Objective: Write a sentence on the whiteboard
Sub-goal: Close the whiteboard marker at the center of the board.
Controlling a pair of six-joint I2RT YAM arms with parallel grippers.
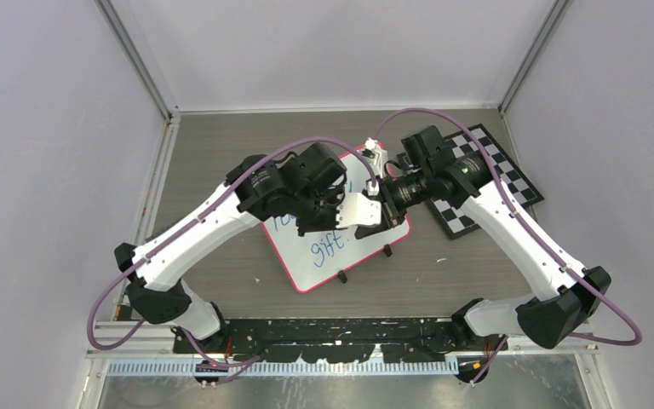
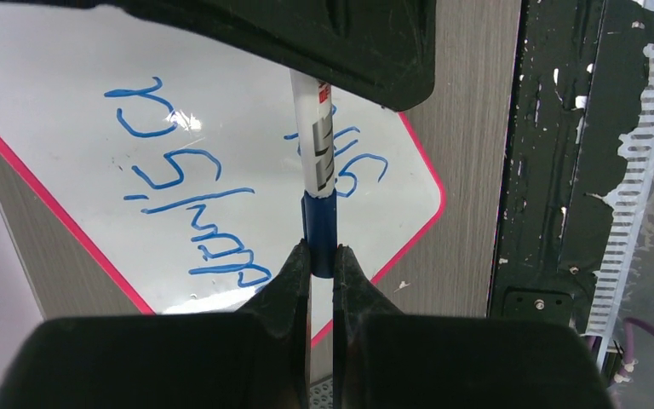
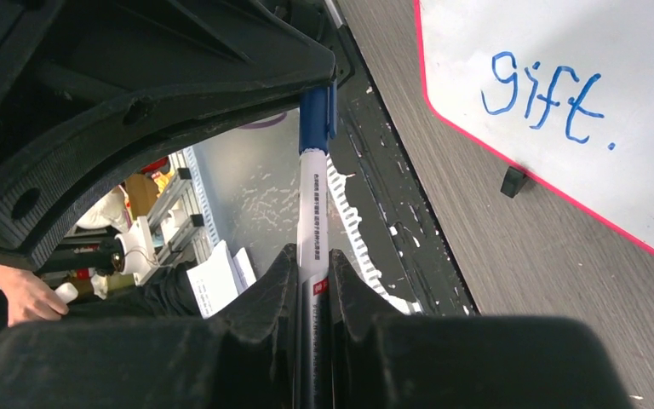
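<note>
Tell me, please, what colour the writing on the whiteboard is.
Blue; the writing on the whiteboard shows best in the right wrist view.

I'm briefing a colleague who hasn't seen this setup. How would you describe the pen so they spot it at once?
Start at the white, pink-framed whiteboard with blue handwriting, mid-table where both arms meet. Just over it a slim white marker pen spans between them. Nothing else is gripped at both ends: left fingers on its blue cap, right fingers on the barrel.
</note>
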